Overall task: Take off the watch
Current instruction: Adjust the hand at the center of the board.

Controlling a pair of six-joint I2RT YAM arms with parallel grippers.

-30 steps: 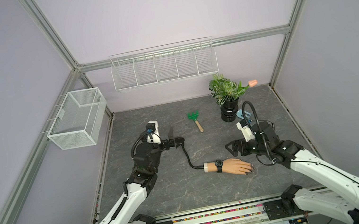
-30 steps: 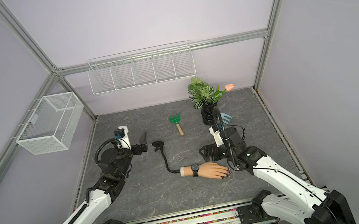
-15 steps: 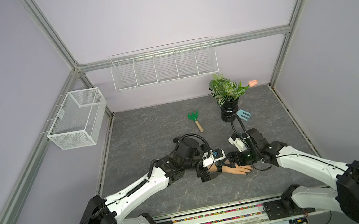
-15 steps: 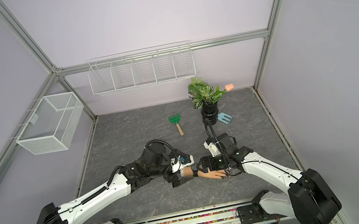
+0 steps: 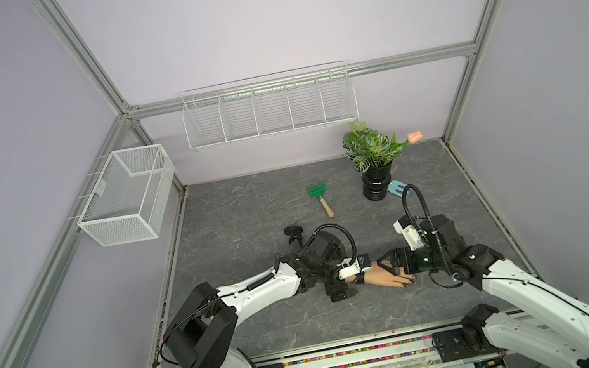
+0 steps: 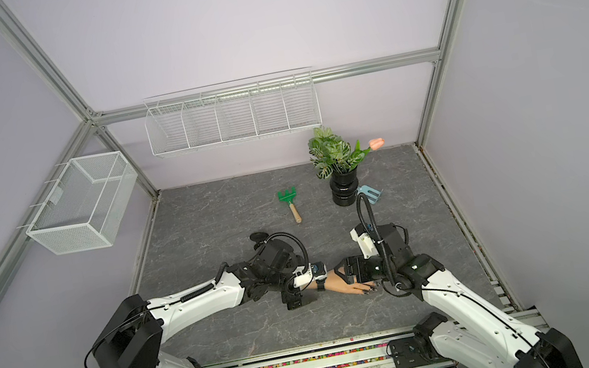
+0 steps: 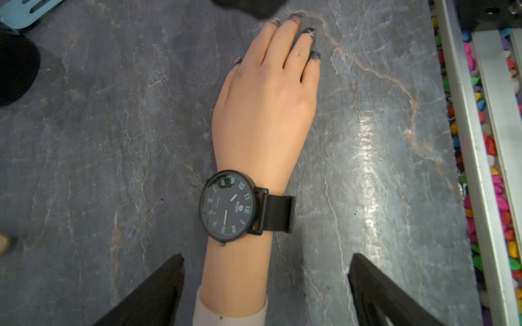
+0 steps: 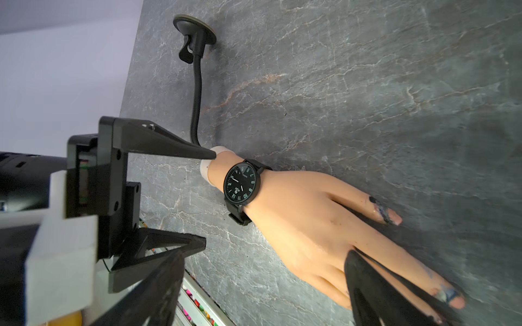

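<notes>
On the mannequin hand, lying palm down toward 6 o'clock of the tabletop, the watch sits wrapped round the wrist. You are at the approach step. Seen in both top views, your left tool sits at the watch's 9 o'clock, jaws spread wide on either side of the forearm and gripping nothing. Your right tool stands at 3 o'clock over the fingers, likewise open and empty. Next, I judge, you need one tool to steady the hand and the other to find the strap. Its clasp is hidden under the wrist, and both top views show little of the watch beside the left wrist camera.
</notes>
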